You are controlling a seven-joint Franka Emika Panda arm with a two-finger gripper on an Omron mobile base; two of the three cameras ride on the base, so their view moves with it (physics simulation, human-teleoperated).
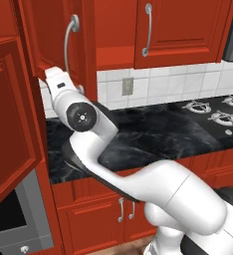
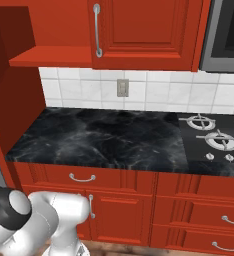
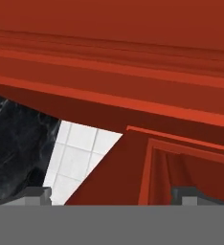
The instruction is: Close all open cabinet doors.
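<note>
Red wood sits right in front of the hand camera: an upright edge of the tall oven cabinet runs across the top of the hand view, very close. Two small dark fingertips [image 3: 35, 194] poke up at the bottom, one far to each side, so the gripper [image 3: 111, 196] is wide open and holds nothing.

From the left base view, the gripper [image 1: 53, 74] is up against the lower edge of an open cabinet door [image 1: 56, 35], just below its curved silver handle [image 1: 68, 47]. The door is tall, and its long side goes up and down, like the handle. It swings out from the wall cabinet above the black marble counter [image 1: 153, 134], with its handle side facing into the room.

A second red door [image 1: 11, 124] hangs open too, nearer the camera and left of the arm, above the grey oven [image 1: 19, 219].

The next door along, above the counter [image 2: 139, 30], looks shut.

I think the door must be pushed sideways toward the open shelf [image 2: 49, 55]. The fingers are beside the door, not around it, so a push should do.
</note>
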